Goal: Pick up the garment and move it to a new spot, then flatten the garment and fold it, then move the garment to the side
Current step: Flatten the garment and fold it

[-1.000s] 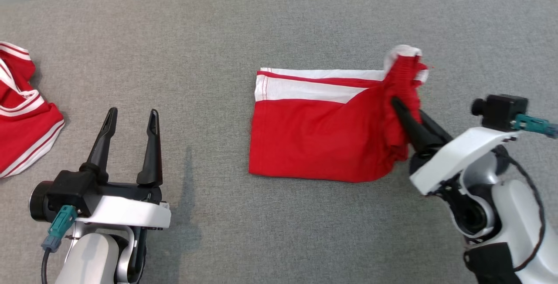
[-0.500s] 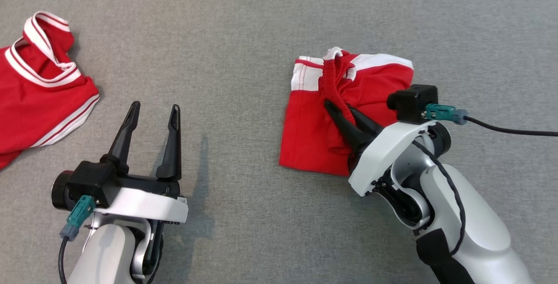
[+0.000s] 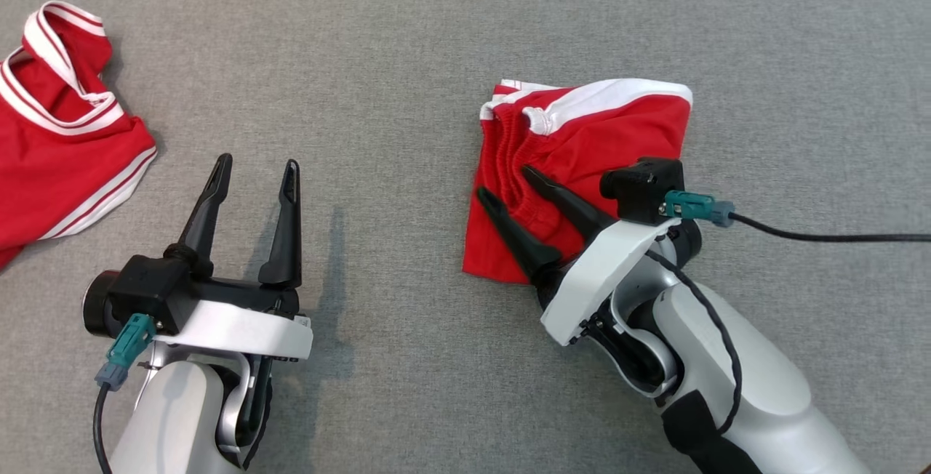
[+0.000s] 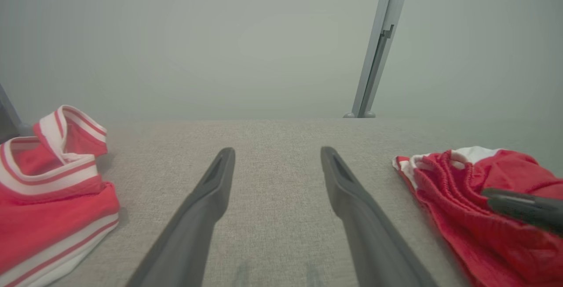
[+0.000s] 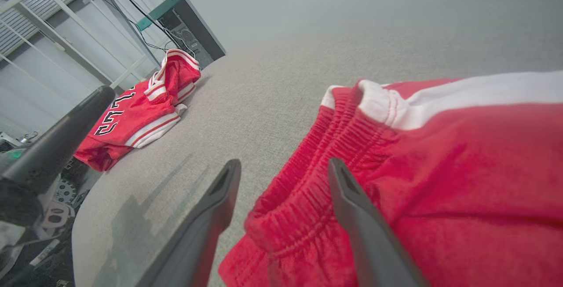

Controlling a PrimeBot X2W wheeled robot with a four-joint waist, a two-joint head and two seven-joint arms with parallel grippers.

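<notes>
At the right of the grey table [image 3: 407, 59], the red shorts [image 3: 611, 139] look soft, light and floppy, best pinched at the thick waistband [image 3: 509, 150], which the right gripper [image 3: 505, 183] straddles with jaws spread and empty.

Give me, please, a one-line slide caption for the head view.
Right gripper open over the red shorts on the grey table; left gripper open, empty, beside a red jersey.

Two red garments [image 3: 625, 132] [image 3: 65, 154], two tools [image 3: 258, 161] [image 3: 503, 180]
</notes>
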